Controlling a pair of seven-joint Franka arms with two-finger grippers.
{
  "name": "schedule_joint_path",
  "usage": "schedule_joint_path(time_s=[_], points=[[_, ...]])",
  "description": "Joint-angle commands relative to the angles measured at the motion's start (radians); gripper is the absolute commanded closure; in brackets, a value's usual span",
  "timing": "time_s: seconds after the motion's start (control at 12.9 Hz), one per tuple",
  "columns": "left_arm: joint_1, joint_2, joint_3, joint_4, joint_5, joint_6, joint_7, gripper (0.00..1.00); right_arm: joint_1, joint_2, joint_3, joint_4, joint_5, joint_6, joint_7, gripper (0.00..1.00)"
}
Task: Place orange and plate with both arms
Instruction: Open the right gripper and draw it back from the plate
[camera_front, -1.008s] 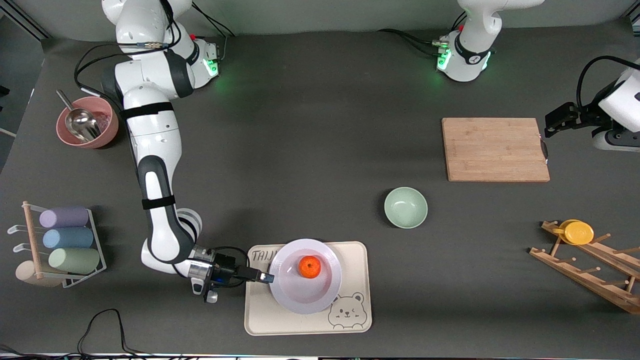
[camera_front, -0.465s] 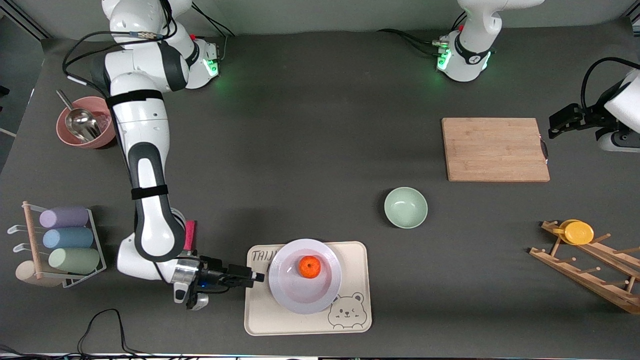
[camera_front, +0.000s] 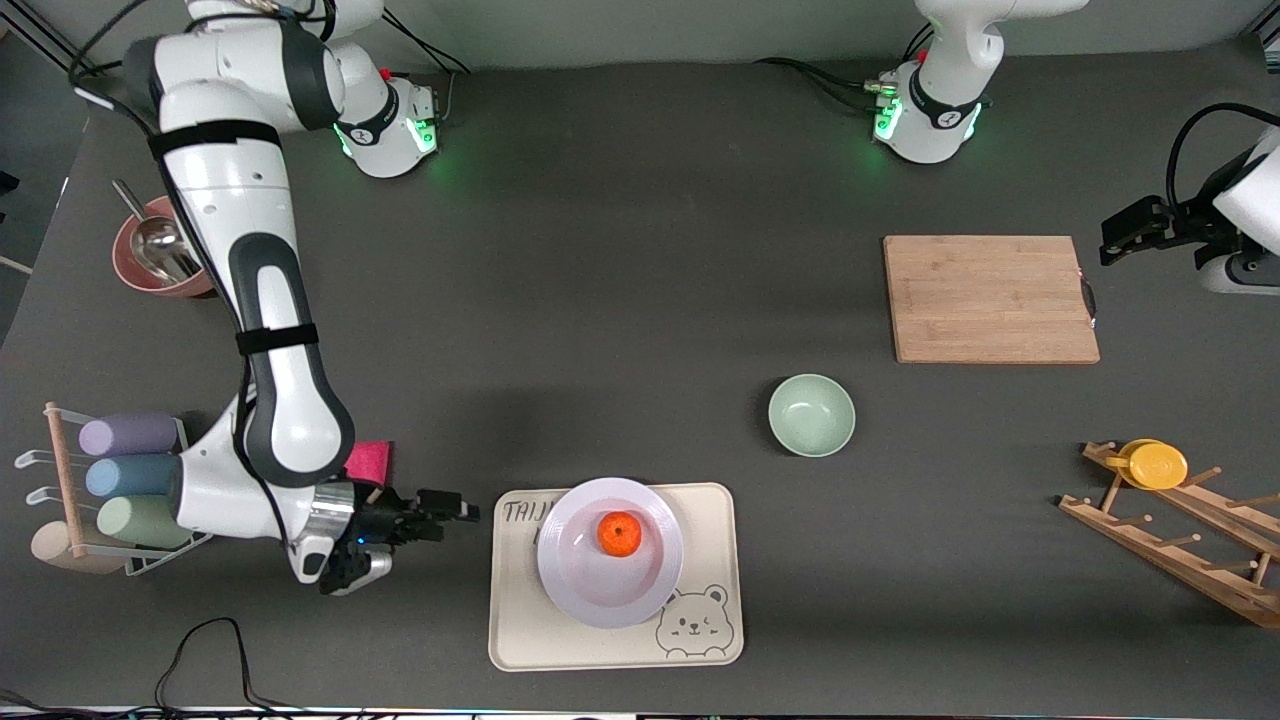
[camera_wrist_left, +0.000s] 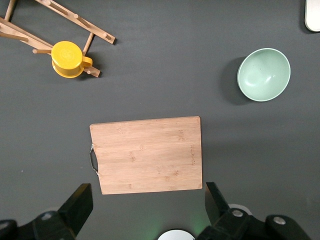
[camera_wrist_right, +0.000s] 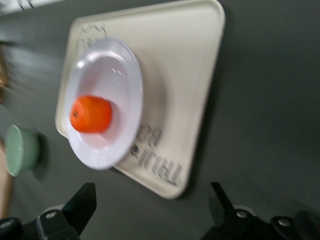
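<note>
The orange (camera_front: 620, 533) is seen lying in the plate (camera_front: 611, 590), which rests on a cream tray (camera_front: 710, 510) printed with a bear, near the front camera; part of the tray's lettering is covered by the plate's rim. The right gripper (camera_front: 448, 507) is held low just beside the tray, toward the right arm's end of the table, with its fingers apart and nothing between them; in the right wrist view only the fingertips are shown, the bases being cut off by the edge. The left gripper (camera_front: 1118, 232) is held at the left arm's end, beside a wooden cutting board (camera_front: 990, 298); its fingers are spread and empty, and much of its arm is cut off. A pale green bowl (camera_front: 811, 415) stands between board and tray; a pink bowl (camera_front: 135, 278) is partly hidden by the right arm.
</note>
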Motion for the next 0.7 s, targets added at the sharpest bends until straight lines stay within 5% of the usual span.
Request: schedule_joint_path(time_s=[0.0,0.39,0.62], points=[[0.0,-0.015,-0.002,0.012,0.014,-0.065,-0.016,0.0,0.037,-0.221,-0.046,-0.212,-0.213,-0.022,0.072,0.0],[0.003,-0.015,-0.001,0.016,0.012,-0.056,-0.009,0.0,0.092,-0.52,-0.078,-0.442,-0.63,-0.046,0.334,0.0],[0.004,-0.012,0.004,0.039,0.012,-0.036,-0.013,0.0,0.1,-0.659,-0.079,-0.499,-0.763,-0.122,0.417,0.0]])
